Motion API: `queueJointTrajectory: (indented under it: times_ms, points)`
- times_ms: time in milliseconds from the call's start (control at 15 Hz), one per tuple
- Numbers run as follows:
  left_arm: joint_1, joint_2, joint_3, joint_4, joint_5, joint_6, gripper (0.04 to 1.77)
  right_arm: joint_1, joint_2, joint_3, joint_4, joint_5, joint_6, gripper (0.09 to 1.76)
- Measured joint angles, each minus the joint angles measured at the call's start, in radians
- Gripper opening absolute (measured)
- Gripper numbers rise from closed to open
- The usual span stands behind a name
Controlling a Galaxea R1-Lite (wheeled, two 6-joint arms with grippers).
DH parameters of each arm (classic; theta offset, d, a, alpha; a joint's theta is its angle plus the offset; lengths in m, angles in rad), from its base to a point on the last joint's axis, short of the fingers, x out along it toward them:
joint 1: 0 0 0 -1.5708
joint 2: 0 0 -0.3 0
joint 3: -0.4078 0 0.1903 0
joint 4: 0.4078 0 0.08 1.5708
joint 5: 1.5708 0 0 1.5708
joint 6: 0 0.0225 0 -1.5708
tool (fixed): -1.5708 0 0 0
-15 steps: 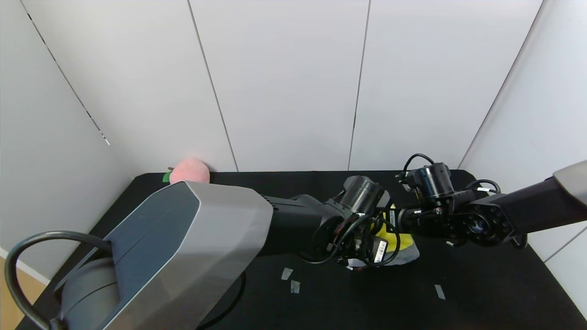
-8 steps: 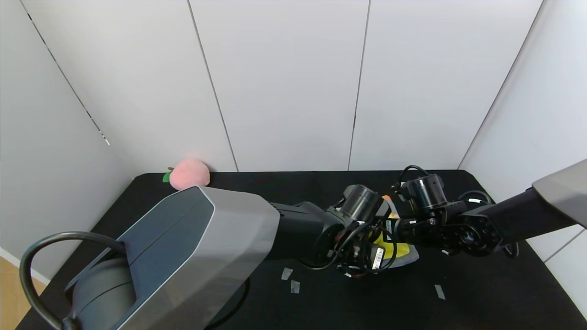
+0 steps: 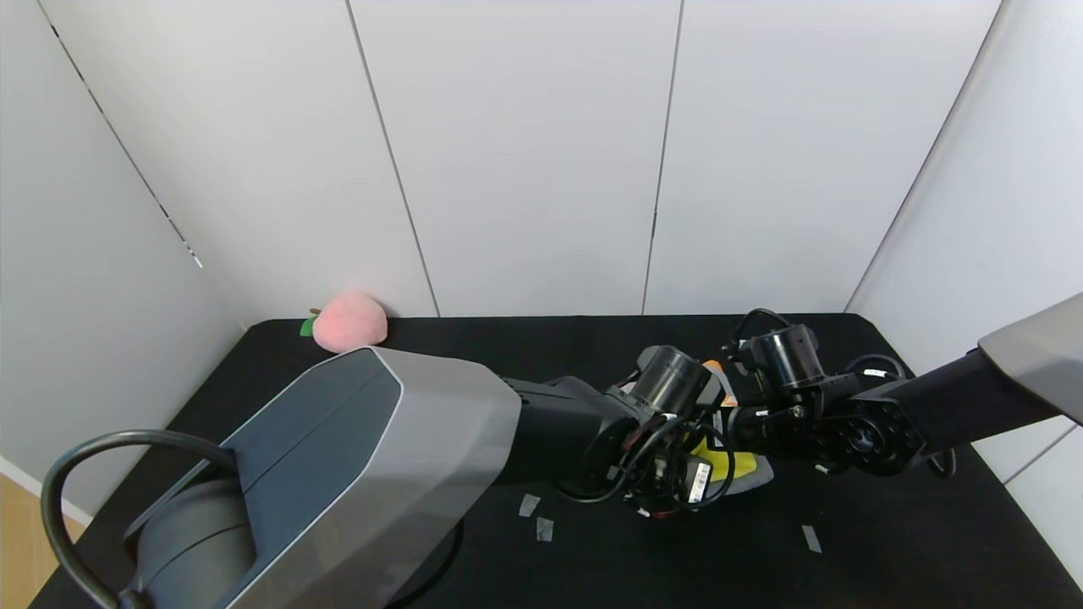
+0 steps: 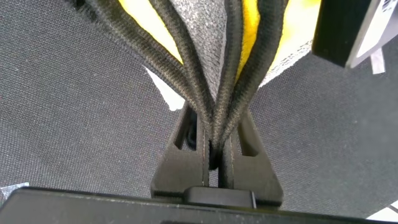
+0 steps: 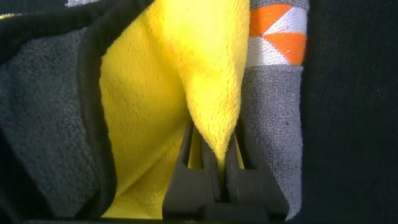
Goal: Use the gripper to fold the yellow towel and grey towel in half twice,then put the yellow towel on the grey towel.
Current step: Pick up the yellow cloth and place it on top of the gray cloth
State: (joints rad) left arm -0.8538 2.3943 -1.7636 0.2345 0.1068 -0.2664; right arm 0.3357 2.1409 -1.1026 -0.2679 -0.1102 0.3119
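Note:
The yellow towel (image 3: 738, 463) is bunched between both wrists at the table's middle right, low over the black table. My left gripper (image 4: 214, 134) is shut on several layers of its black edging (image 4: 186, 68); yellow plush (image 4: 264, 31) and the cloth's grey reverse show beyond. My right gripper (image 5: 219, 146) is shut on a yellow fold (image 5: 205, 68). The grey towel (image 5: 273, 112) with orange marks (image 5: 277, 34) lies right beside and under it. An orange mark (image 3: 717, 370) also peeks out behind the wrists in the head view. Both sets of fingers are hidden there.
A pink plush peach (image 3: 349, 320) sits at the far left corner against the white wall. Small tape strips (image 3: 529, 505) (image 3: 810, 538) lie on the black table (image 3: 888, 541). My bulky left arm (image 3: 381, 457) covers much of the table's left and centre.
Both wrists have dropped lower toward the table with the yellow towel. The right wrist has come slightly left, closer to the left one. Less yellow shows now.

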Motion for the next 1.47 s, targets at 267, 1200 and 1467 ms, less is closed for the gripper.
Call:
queueJointTrajectory:
  times_ms: [267,1200,1467]
  points:
    - [-0.001,0.001,0.003,0.011,-0.002,-0.001,0.83,-0.001,-0.002,0.003,-0.001,0.013,0.0,0.81]
    - [0.0,-0.032,0.005,0.003,0.002,-0.004,1.56,0.007,-0.07,0.004,0.006,0.023,0.0,1.55]
    - [0.0,-0.068,0.008,0.03,0.003,-0.005,1.63,0.01,-0.114,0.004,0.013,0.023,-0.001,1.62]
